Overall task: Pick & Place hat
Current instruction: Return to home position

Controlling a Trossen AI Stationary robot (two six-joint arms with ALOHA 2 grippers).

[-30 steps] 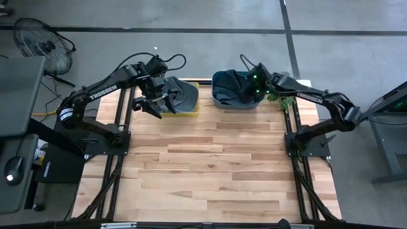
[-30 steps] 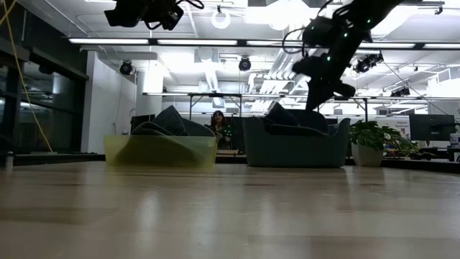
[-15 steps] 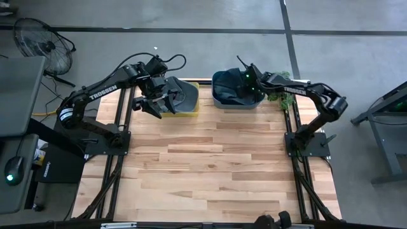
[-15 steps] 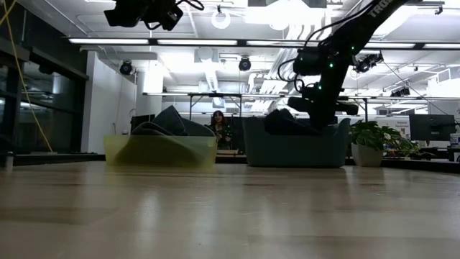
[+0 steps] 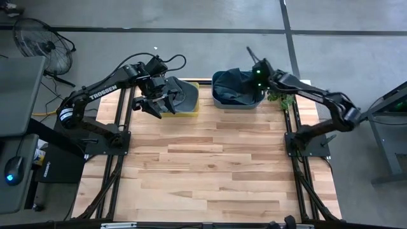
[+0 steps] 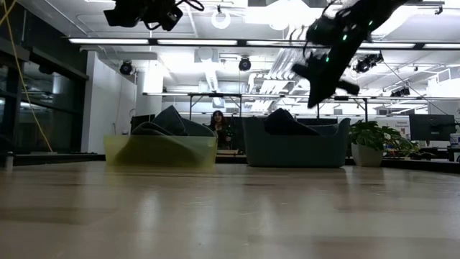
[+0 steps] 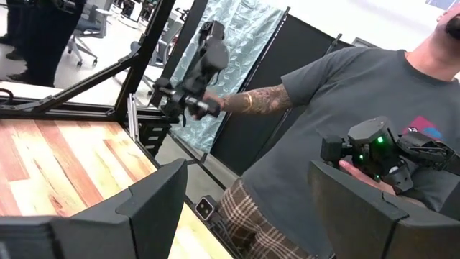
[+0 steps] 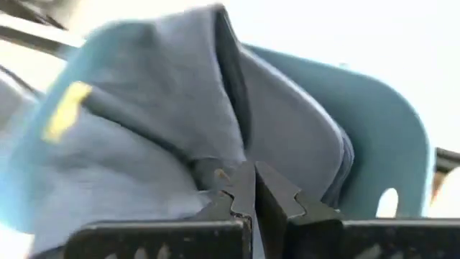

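The right gripper (image 6: 320, 75) has been raised clear of the blue bin (image 5: 235, 106), into which it was lowered half a second ago. Its fingers are seen closed and empty. The blue cap (image 5: 232, 86) is left lying in that bin. The left gripper (image 5: 157, 102) is held open over the yellow bin (image 5: 191, 109). Placement is judged complete.

The dark right gripper (image 6: 318, 85) has risen out of the blue plastic bin (image 6: 287, 150) at the far edge of the tabletop (image 5: 216, 159) and now hangs above it.
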